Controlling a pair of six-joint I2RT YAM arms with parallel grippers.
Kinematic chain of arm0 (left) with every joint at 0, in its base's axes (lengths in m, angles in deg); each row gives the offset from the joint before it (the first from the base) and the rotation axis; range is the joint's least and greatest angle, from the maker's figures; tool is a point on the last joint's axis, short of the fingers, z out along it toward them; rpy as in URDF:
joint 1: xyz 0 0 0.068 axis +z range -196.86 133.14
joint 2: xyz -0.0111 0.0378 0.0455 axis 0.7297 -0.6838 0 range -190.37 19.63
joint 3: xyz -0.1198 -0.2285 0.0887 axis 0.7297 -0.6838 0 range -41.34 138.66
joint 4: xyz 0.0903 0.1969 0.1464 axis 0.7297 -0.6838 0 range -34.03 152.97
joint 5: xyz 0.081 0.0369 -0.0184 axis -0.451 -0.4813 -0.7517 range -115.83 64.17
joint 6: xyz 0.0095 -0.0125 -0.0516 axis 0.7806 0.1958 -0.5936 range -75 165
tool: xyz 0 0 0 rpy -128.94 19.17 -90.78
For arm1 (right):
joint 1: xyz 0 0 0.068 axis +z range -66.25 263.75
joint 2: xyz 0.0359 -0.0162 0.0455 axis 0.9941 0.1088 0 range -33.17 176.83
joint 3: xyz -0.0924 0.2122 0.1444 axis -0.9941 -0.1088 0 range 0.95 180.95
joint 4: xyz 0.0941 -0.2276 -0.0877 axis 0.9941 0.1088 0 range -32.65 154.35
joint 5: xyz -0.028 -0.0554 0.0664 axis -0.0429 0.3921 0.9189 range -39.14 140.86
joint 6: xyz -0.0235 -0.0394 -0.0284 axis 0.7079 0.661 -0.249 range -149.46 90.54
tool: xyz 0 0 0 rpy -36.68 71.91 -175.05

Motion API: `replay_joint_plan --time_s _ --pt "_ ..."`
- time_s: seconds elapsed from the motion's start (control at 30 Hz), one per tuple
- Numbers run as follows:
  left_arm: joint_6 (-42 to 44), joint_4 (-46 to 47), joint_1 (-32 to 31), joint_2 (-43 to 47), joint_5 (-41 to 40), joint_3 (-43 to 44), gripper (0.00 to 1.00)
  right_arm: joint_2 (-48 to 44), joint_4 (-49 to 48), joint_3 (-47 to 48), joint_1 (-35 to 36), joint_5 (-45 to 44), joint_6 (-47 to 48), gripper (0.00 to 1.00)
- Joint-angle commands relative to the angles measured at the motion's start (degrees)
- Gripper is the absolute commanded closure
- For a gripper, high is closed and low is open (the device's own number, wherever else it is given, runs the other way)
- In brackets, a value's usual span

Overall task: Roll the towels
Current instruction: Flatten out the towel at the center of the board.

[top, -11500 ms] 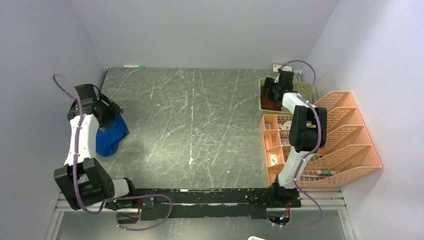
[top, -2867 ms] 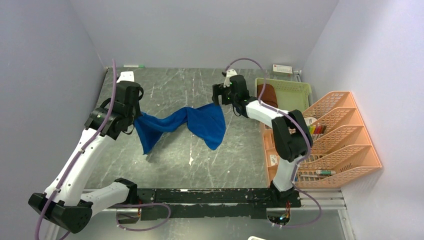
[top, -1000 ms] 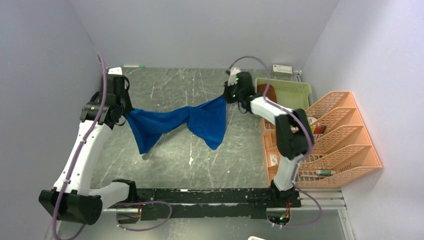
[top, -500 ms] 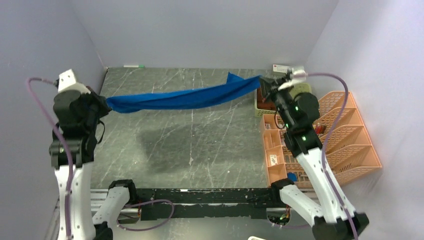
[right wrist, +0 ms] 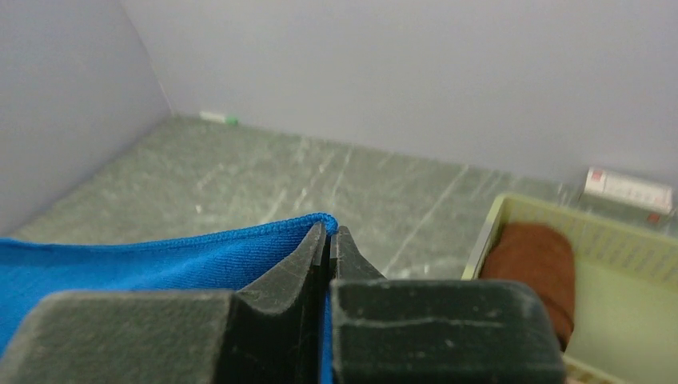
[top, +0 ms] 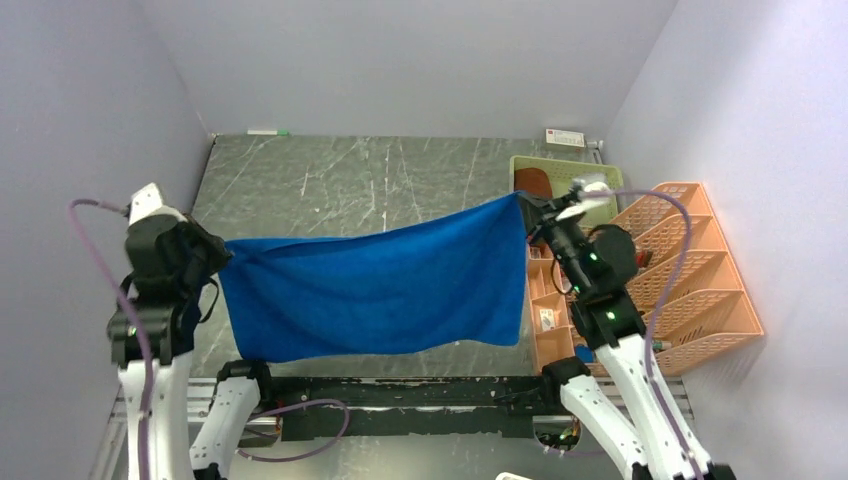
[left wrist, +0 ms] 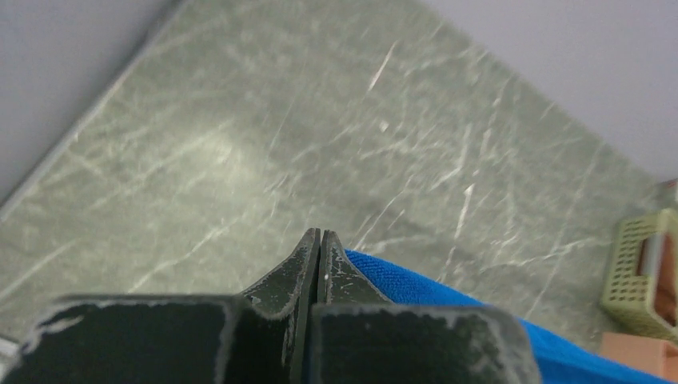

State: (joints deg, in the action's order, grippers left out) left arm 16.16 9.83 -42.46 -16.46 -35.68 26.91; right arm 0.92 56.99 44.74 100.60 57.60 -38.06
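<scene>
Tool (right wrist: 329, 240) pinches blue towel's (right wrist: 160, 260) corner; brown towel (right wrist: 534, 264) lies in green basket (right wrist: 616, 240).

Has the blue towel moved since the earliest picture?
Yes. From the table's left edge, the blue towel rose and spread rightward; it now hangs between the left gripper and right gripper, its corner beside the green basket.

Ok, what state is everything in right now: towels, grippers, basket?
blue towel: unrolled, spread open, hanging in the air between both grippers.
left gripper: shut on one top corner of the blue towel.
right gripper: shut on the other top corner.
brown towel: lying compact in the green basket; whether rolled, unclear.
green basket: upright, holding the brown towel.
</scene>
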Motion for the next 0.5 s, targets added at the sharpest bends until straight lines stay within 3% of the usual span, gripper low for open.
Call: replay_joint_plan --time_s 0.0,0.13,0.23,0.3,0.4,0.47 --pt "-1.89 3.17 0.05 -6.24 -1.66 -7.09 0.93 9.96 -6.18 -4.37 0.21 -1.12 -2.21 1.00" --pt "-2.04 13.76 0.08 -13.88 -3.54 -12.79 0.93 25.78 -15.48 -4.40 0.26 -2.28 -4.62 1.00" --pt "-2.53 22.93 0.23 -22.75 -5.48 -14.72 0.93 41.71 -18.60 2.28 0.12 -3.81 -5.03 1.00" --pt "-2.87 28.73 0.52 -30.36 -5.54 -14.06 0.93 54.06 -19.67 8.37 0.04 -3.39 -5.21 1.00" --pt "-6.10 34.45 3.29 -44.04 0.44 -10.34 0.93 66.53 -21.39 17.42 -0.22 -2.71 -6.48 1.00" --pt "-8.73 35.53 3.46 -53.01 -0.38 -5.99 0.93 72.89 -20.99 22.93 -0.38 -2.74 -6.92 1.00"
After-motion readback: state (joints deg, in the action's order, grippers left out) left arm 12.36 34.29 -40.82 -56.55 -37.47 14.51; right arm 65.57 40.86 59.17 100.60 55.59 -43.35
